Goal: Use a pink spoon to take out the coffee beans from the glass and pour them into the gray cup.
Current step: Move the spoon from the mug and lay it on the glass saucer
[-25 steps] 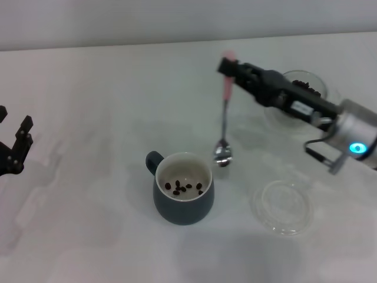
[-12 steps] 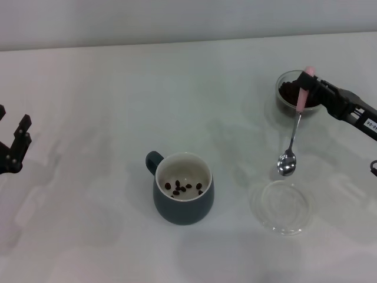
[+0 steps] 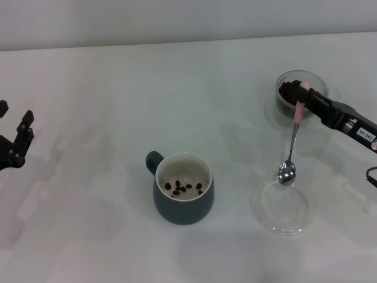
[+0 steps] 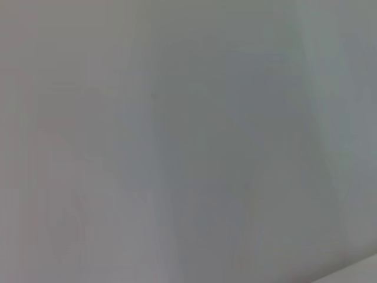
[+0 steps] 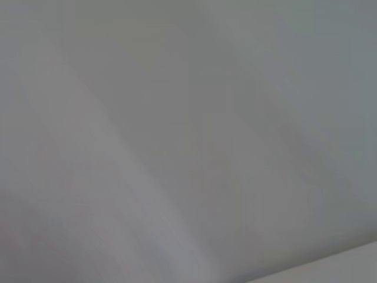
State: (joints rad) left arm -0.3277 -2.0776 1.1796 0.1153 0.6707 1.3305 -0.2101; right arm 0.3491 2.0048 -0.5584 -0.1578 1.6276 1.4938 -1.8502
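Note:
My right gripper (image 3: 307, 101) is shut on the pale pink handle of the pink spoon (image 3: 293, 138), at the right of the head view, just in front of the glass (image 3: 299, 89). The spoon hangs down with its metal bowl just above the far rim of the flat clear dish. The glass holds a heap of dark coffee beans (image 3: 290, 89). The gray cup (image 3: 182, 196) stands at the centre front, handle to the left, with several coffee beans (image 3: 184, 187) on its cream bottom. My left gripper (image 3: 15, 144) is open and empty at the far left edge.
A flat shallow clear round dish (image 3: 282, 206) lies on the white table in front of the glass, under the spoon's bowl. Both wrist views show only a plain grey-white surface.
My right gripper carried the spoon from beside the gray cup to the right, back to the glass, then lowered it slightly toward the flat dish. The left arm barely moved.

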